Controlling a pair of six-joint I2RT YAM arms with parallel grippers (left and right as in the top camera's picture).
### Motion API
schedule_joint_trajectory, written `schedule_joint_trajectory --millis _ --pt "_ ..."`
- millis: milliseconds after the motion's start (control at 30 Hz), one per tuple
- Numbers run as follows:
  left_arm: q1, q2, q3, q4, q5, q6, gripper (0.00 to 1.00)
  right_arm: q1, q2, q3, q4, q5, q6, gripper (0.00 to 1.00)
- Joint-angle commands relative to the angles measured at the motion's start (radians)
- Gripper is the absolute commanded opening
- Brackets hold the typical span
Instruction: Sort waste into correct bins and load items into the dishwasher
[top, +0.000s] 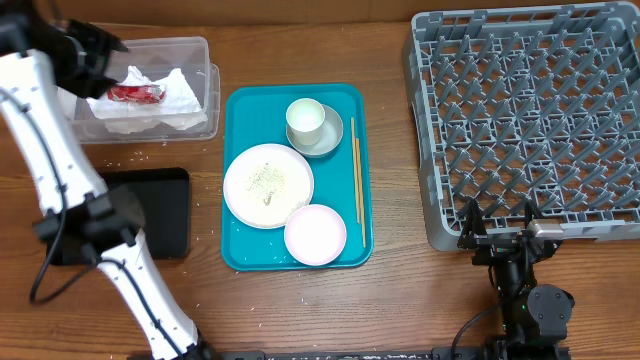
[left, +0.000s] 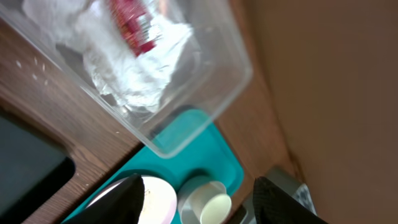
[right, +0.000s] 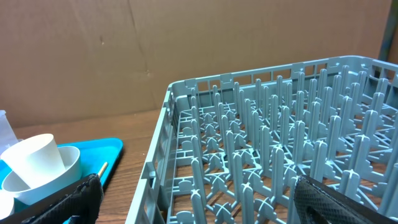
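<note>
Presumably the cup (top: 305, 120), upper centre, is light, rigid and slick: pinch its rim wall. Left tool (left: 198, 190) and right tool (right: 196, 186) stand spread, empty.

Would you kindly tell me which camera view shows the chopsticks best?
The overhead view: the chopsticks show at full length, lying along the right side of the teal tray. The right wrist view catches only one tip at the tray's edge. The left wrist view shows nothing of them.
</note>
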Motion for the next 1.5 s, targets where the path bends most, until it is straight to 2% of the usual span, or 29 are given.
schedule_joint_trajectory --millis 0,233,300,333,367,500,633,867,967,1067,1133,1267,1467 --pt "-0.002 -0.207 0.012 -0.003 0.084 0.205 0.59 0.0 -0.008 -0.01 0.006 0.006 -0.003 1.0" --pt "0.0 -0.469 0.01 -0.003 0.042 0.335 0.76 0.0 -0.008 -0.01 0.006 0.006 -0.003 1.0" --pt "0.0 -0.542 0.009 -0.003 -0.039 0.337 0.84 0.0 -0.008 -0.01 0.006 0.006 -0.003 1.0" --pt "0.0 -0.575 0.008 -0.003 -0.082 0.332 0.95 0.0 -0.008 -0.01 0.006 0.006 -0.003 1.0" --pt "0.0 -0.605 0.008 -0.003 -0.13 0.316 1.0 0.0 -0.008 -0.01 0.006 0.006 -0.003 1.0" --pt "0.0 -0.675 0.005 -0.003 -0.293 0.25 1.0 0.0 -0.008 -0.01 0.006 0.006 -0.003 1.0" --pt "0.0 -0.673 -0.016 -0.003 -0.303 0.247 1.0 0.0 -0.008 -0.01 0.006 0.006 -0.003 1.0" --pt "0.0 -0.655 -0.204 -0.002 -0.408 0.251 1.0 0.0 -0.008 -0.01 0.043 -0.022 0.011 1.0" --pt "0.0 -0.653 -0.274 -0.002 -0.423 0.251 1.0 0.0 -0.008 -0.01 0.081 -0.244 0.143 1.0" --pt "0.0 -0.653 -0.318 -0.002 -0.423 0.251 1.0 0.0 -0.008 -0.01 0.196 -0.539 0.402 1.0" --pt "0.0 -0.653 -0.336 -0.002 -0.423 0.251 1.0 0.0 -0.008 -0.01 0.273 -0.57 0.551 1.0" --pt "0.0 -0.652 -0.344 -0.002 -0.423 0.251 1.0 0.0 -0.008 -0.01 0.53 -0.45 0.762 1.0" --pt "0.0 -0.651 -0.344 -0.002 -0.423 0.251 1.0 0.0 -0.008 -0.008 1.008 0.135 0.821 1.0"
